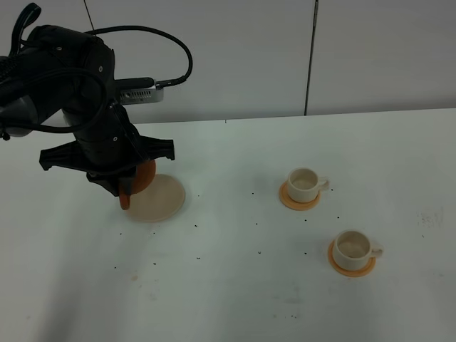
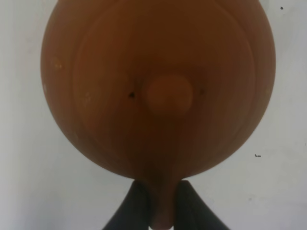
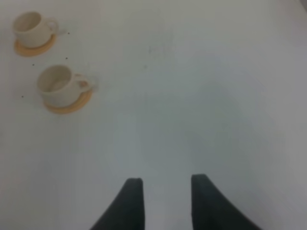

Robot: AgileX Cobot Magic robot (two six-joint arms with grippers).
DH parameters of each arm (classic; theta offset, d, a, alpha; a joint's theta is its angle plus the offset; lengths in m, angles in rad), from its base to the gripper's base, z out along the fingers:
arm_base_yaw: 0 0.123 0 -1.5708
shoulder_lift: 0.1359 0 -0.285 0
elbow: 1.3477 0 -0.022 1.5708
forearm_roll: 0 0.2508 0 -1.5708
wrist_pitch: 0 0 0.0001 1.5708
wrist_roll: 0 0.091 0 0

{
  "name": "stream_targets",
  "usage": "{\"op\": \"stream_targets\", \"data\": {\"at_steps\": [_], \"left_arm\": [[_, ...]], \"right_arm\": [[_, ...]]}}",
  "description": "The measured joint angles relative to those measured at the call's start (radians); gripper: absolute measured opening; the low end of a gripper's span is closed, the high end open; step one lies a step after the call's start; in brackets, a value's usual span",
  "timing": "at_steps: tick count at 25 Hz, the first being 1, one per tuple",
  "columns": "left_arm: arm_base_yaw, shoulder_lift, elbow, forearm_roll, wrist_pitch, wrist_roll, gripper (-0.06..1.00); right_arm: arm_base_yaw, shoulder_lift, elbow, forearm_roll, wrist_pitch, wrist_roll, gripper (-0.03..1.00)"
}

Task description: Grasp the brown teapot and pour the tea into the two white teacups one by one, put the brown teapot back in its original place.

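Left pincer (image 2: 161,211) clamped on brown teapot (image 2: 158,96) handle, seemingly above beige saucer (image 1: 167,201), right pincer (image 3: 163,194) parted.

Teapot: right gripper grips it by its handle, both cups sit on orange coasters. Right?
No: the left gripper grips the teapot by its handle, seen in the left wrist view; the right gripper is open and empty. The rest holds.

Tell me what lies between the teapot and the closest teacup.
Exterior high view: beyond the beige saucer, only bare table with dark specks separates teapot and teacup.
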Motion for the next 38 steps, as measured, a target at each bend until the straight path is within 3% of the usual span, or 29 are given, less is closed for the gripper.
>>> {"op": "stream_targets", "data": {"at_steps": [12, 18, 25, 38], "left_arm": [[0.000, 0.000, 0.000, -0.028, 0.000, 0.059, 0.17], [0.000, 0.000, 0.000, -0.030, 0.000, 0.191, 0.17], [0.000, 0.000, 0.000, -0.038, 0.000, 0.261, 0.17], [0.000, 0.000, 0.000, -0.039, 0.000, 0.492, 0.17]], "right_arm": [[0.000, 0.000, 0.000, 0.000, 0.000, -0.001, 0.24], [0.000, 0.000, 0.000, 0.000, 0.000, -0.002, 0.24], [0.000, 0.000, 0.000, 0.000, 0.000, -0.002, 0.24], [0.000, 0.000, 0.000, 0.000, 0.000, -0.001, 0.24]]}}
